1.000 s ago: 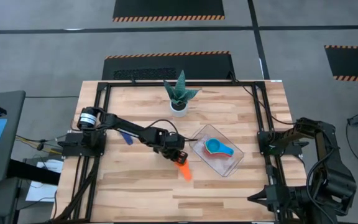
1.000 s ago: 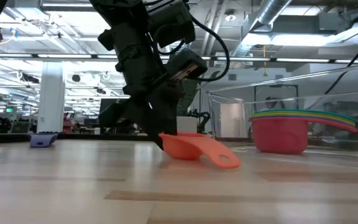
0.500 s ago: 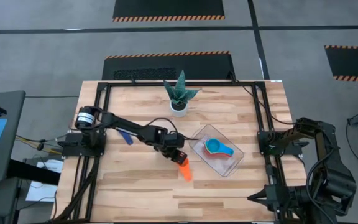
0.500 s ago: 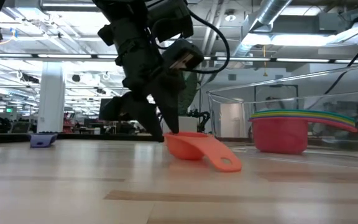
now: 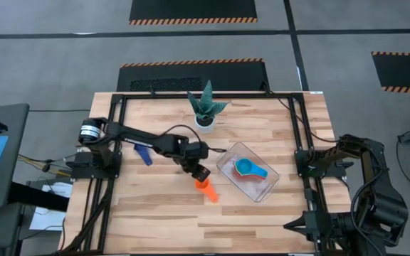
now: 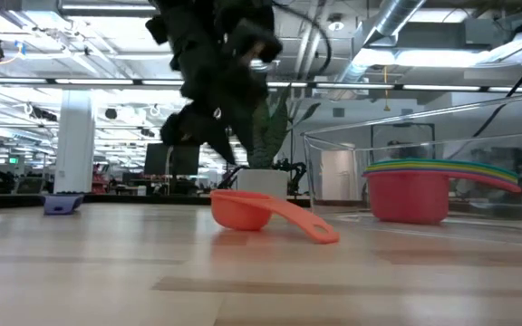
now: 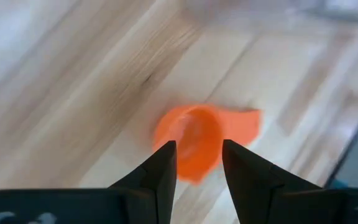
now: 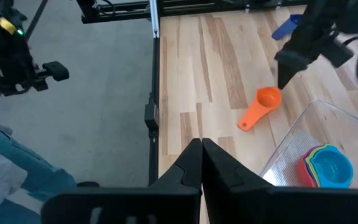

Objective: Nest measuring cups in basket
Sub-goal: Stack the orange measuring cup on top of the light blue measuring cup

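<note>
Left tool [image 5: 199, 173], centre of the high view, hangs just above and to the upper left of the small orange plastic measuring cup [image 5: 206, 190]. Fingers apart, nothing between them; the left wrist view shows both dark fingers [image 7: 157, 176] over the cup's bowl with a clear gap, cup lying free.

Orange cup: upright on the wooden slatted bench [image 5: 155, 213], handle pointing toward the lower right of the high view. It lies just outside the lower-left corner of the clear rectangular plastic basket [image 5: 266, 194], not in it. The low view confirms it rests flat on the bench, tool raised above it.

Basket, right of centre: holds a nested stack of measuring cups [image 5: 248, 169], light blue on top; the low view shows red at the bottom with coloured rims layered above.

One small dark blue cup [image 5: 143, 154] lies on the bench at left-centre, near the left arm.

Right tool [image 8: 201, 163]: fingers together, parked high over the bench near its lower-right corner.

Step in hand, by my reading: picking up the orange cup. Next move calls for lowering the parted fingers over the rim or handle, gripping, lifting, then carrying it over the basket wall onto the stack.
</note>
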